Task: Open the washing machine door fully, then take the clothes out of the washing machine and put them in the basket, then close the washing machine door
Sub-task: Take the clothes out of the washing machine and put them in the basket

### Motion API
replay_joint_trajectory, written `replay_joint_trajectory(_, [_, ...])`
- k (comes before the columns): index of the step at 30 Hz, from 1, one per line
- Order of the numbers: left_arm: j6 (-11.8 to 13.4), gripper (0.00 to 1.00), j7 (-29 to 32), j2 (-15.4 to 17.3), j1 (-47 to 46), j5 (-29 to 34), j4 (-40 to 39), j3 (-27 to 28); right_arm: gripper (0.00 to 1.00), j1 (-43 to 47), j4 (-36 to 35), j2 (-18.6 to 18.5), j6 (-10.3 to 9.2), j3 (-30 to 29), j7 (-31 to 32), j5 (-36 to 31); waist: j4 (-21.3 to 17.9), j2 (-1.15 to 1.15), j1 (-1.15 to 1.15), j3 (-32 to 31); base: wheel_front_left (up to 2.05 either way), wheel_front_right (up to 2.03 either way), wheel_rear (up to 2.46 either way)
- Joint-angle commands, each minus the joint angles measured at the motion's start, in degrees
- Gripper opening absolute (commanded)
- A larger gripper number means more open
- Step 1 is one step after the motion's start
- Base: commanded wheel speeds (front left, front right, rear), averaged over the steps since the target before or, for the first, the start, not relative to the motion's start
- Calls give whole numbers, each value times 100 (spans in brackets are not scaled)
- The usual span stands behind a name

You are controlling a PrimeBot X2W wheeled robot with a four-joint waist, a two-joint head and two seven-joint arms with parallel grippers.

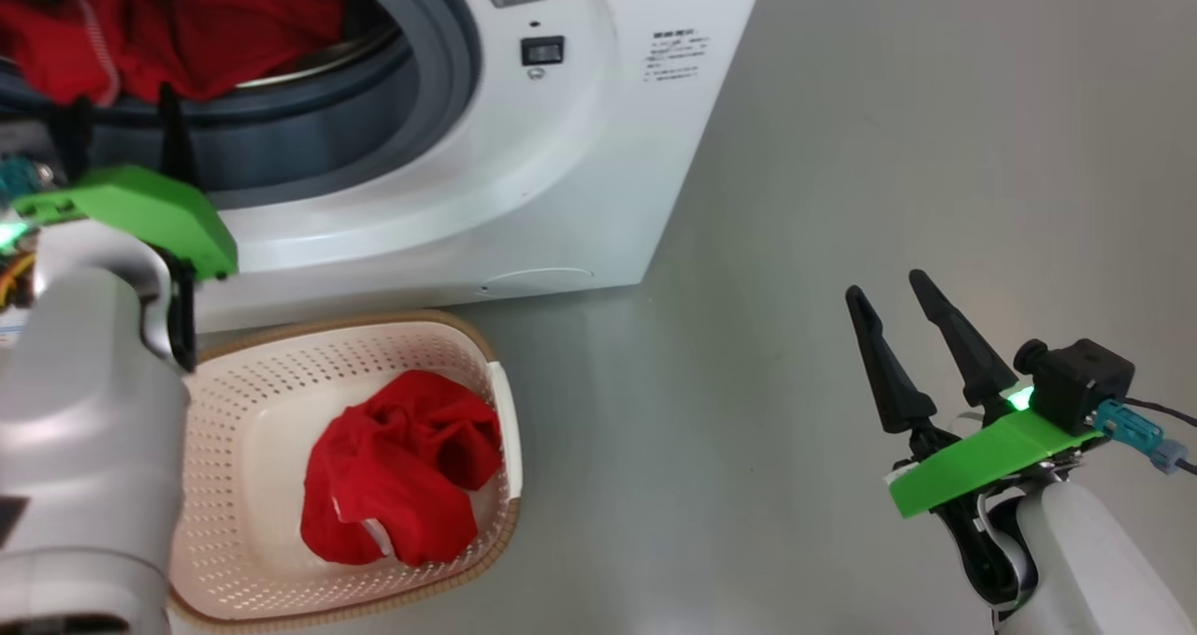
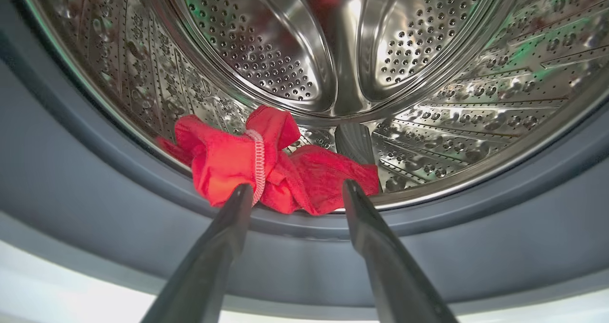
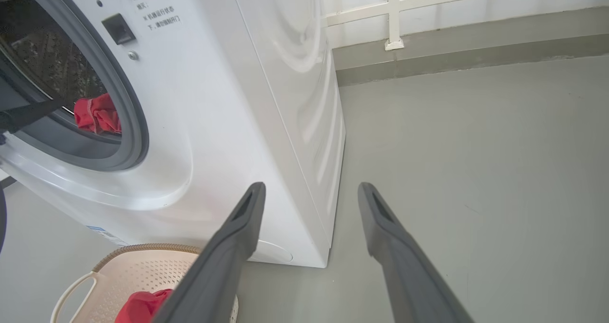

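Red clothes [image 2: 223, 163], centre frame at drum lip [image 2: 428, 195]: soft, light, limp. Likely best pinched at the bunched striped fold. Left gripper [image 2: 297, 185] fingers spread, empty.

Head view: high, facing down on the washing machine [image 1: 561, 195] front and basket [image 1: 281, 364].
Left wrist view: very near, drum [image 2: 266, 52] just beyond the left gripper's fingers [image 2: 226, 237].
Right wrist view: farther back, machine left of the right gripper's fingers [image 3: 240, 237].
Shared by all: clothes [image 1: 187, 27] in the drum.
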Motion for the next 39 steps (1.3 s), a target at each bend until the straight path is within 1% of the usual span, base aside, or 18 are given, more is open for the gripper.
replay_joint_trajectory(1, [83, 100, -12, 308, -163, 49, -47, 96, 100, -36, -142, -2, 9, 138, -69, -54, -105, 0, 0, 101, 0, 0, 0])
replay_joint_trajectory(7, [286, 100, 25, 528, -698, 143, 601, 13, 100, -183, -146, 50, 9, 294, -69, -55, -280, 0, 0, 256, 0, 0, 0])
replay_joint_trajectory(12, [391, 100, 41, 740, -1033, 180, 920, -38, 100, -288, -152, 87, 9, 450, -69, -61, -424, 0, 0, 388, 0, 0, 0])
replay_joint_trajectory(18, [564, 100, 58, 1038, -1255, 220, 1100, -87, 100, -368, -161, 142, 9, 584, -69, -52, -602, 0, 0, 505, 0, 0, 0])
replay_joint_trajectory(32, [737, 100, 276, 1483, -1448, 272, 1248, -254, 100, -507, -204, 240, 9, 742, -69, -8, -921, 0, 0, 761, 0, 0, 0])
replay_joint_trajectory(33, [760, 69, 289, 1501, -1456, 279, 1252, -270, 100, -511, -206, 236, 9, 746, -69, -8, -929, 0, 0, 772, 0, 0, 0])
replay_joint_trajectory(34, [781, 41, 312, 1513, -1465, 289, 1256, -290, 100, -513, -210, 232, 9, 745, -69, -8, -933, 0, 0, 783, 0, 0, 0])
replay_joint_trajectory(35, [781, 41, 312, 1513, -1465, 289, 1256, -290, 100, -513, -210, 232, 9, 745, -69, -8, -933, 0, 0, 783, 0, 0, 0])
replay_joint_trajectory(36, [795, 13, 326, 1519, -1475, 286, 1259, -298, 100, -513, -213, 230, 9, 739, -69, -9, -935, 0, 0, 794, 0, 0, 0])
replay_joint_trajectory(37, [812, 0, 332, 1523, -1485, 278, 1262, -302, 100, -513, -218, 228, 9, 730, -69, -11, -931, 0, 0, 804, 0, 0, 0])
replay_joint_trajectory(39, [833, 0, 322, 1509, -1499, 270, 1266, -322, 100, -510, -223, 224, 9, 706, -69, -16, -913, 0, 0, 814, 0, 0, 0])
